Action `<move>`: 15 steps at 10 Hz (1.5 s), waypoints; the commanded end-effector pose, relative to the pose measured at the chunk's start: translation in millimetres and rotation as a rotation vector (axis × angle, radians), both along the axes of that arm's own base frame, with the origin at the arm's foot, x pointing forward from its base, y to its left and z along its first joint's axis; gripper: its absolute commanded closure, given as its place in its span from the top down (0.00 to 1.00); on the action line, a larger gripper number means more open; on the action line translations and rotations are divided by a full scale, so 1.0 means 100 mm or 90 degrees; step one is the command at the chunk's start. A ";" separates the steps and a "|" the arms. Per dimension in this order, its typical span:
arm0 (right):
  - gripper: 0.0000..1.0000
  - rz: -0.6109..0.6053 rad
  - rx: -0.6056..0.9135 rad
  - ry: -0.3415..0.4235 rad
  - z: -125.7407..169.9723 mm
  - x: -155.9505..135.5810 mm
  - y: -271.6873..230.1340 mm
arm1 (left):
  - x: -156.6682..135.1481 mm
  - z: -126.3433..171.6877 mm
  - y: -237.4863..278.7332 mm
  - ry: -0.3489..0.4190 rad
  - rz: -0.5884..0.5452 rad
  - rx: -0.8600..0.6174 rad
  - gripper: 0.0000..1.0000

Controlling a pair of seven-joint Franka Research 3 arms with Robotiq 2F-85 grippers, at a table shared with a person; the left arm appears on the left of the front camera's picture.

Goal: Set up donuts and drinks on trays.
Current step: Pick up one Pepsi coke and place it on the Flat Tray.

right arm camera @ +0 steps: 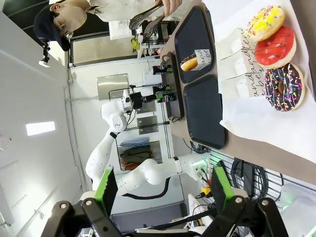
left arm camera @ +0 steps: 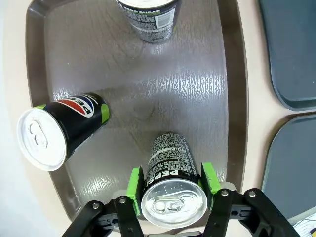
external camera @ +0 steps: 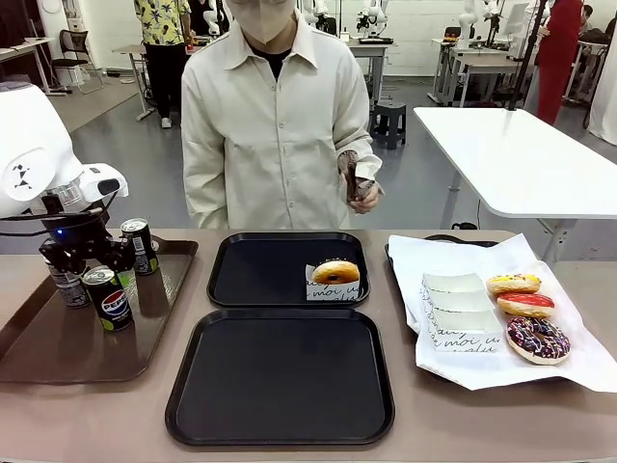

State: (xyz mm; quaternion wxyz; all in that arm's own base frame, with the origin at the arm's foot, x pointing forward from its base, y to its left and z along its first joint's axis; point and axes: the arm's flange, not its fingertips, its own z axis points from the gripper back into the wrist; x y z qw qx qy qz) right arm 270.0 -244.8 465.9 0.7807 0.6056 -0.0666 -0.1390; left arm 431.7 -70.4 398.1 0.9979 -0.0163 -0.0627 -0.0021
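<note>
Gripped can (left arm camera: 173, 192): slim black Pepsi can, upright on the brown tray (left arm camera: 148, 98), silver top toward the wrist camera.
Left gripper (left arm camera: 172, 185): jaws clamped on that can, one green pad against each side.
Other cans: second can (left arm camera: 54, 131) was near it on the same tray, logo showing. Third can (left arm camera: 148, 19) was farther along, cut by the picture's edge.
Far black tray (external camera: 251, 275): carried one sleeved donut (external camera: 335, 273) toward its right near corner.
Near black tray (external camera: 280, 381): lay just in front of the far one, rims close together.
Loose donuts: yellow donut (external camera: 513, 284), red donut (external camera: 525, 305) and chocolate-sprinkle donut (external camera: 537, 340) sat in a row on the white paper (external camera: 578, 371), right of the black trays.
Paper sleeves (external camera: 461, 307): stacked just beside the row, script on the lowest one.
Right gripper (right arm camera: 163, 197): jaws wide, nothing between the pads, well apart from the donuts.
Person: stood at the far side of the table, hand (external camera: 364, 191) holding tongs (external camera: 351, 179) at waist height.
</note>
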 end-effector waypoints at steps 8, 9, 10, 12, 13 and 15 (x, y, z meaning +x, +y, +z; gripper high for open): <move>1.00 -0.004 0.013 -0.010 0.00 0.00 0.00 | -0.38 1.36 -0.10 0.017 0.004 0.040 0.50; 1.00 -0.004 0.013 -0.010 0.00 0.00 0.00 | -0.38 1.36 -0.10 0.017 0.004 0.040 0.50; 1.00 -0.004 0.013 -0.010 0.00 0.00 0.00 | -0.38 1.36 -0.10 0.017 0.004 0.040 0.50; 1.00 -0.004 0.013 -0.010 0.00 0.00 0.00 | -0.31 1.32 -0.38 -0.002 -0.015 0.036 0.58; 1.00 -0.004 0.013 -0.010 0.00 0.00 0.00 | -0.09 1.23 -0.79 -0.015 -0.036 0.047 0.58; 1.00 -0.004 0.013 -0.010 0.00 0.00 0.00 | 0.29 1.07 -1.47 -0.020 -0.074 0.030 0.58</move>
